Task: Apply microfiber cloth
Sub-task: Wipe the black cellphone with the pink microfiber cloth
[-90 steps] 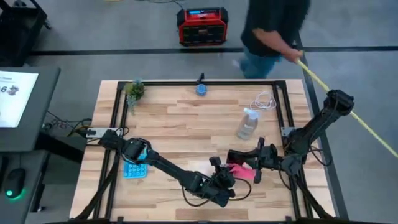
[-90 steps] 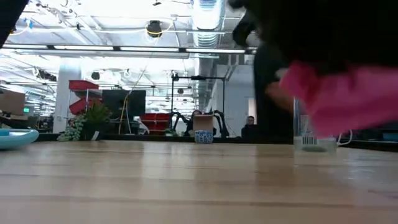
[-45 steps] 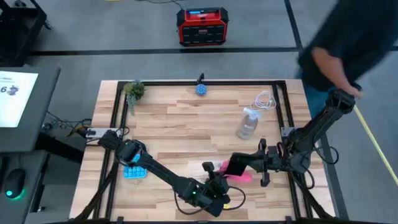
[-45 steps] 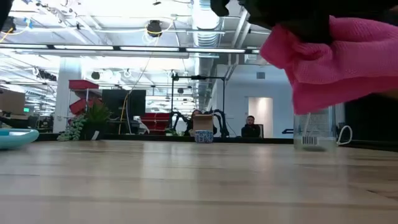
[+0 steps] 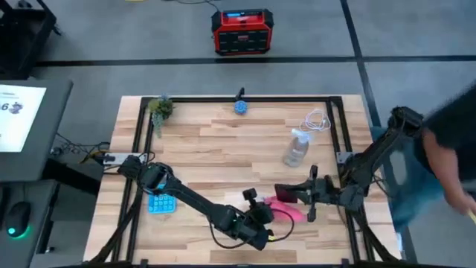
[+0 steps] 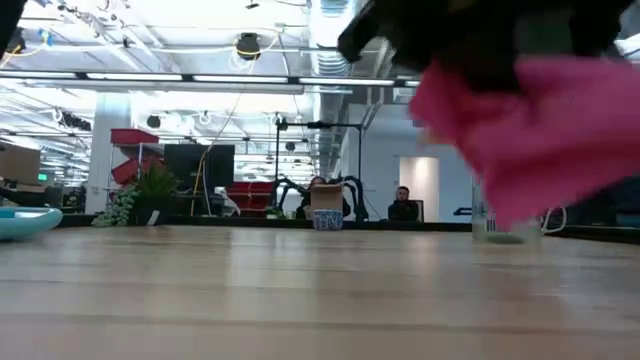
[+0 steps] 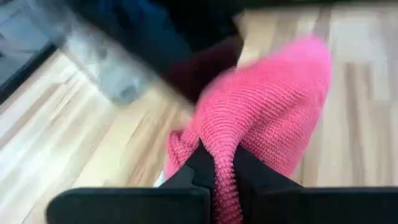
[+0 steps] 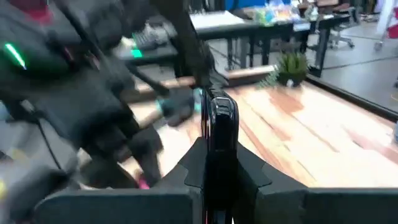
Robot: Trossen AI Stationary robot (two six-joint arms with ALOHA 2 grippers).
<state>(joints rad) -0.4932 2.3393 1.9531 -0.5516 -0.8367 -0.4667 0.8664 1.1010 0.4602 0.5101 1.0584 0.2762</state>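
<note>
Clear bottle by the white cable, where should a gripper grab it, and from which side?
Probably around the bottle's straight middle, coming in level from the side facing the grippers: it seems to stand upright, and the cable lies behind it. The right gripper is nearer, but it holds the phone; the left gripper holds the cloth.

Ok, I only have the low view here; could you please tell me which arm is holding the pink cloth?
Observer: The left gripper is shut on the microfiber cloth, pinching a fold of it.
Operator: Thank you. What is the right arm doing?
Observer: The right gripper is shut on a black phone, held on edge close to the cloth.
</note>
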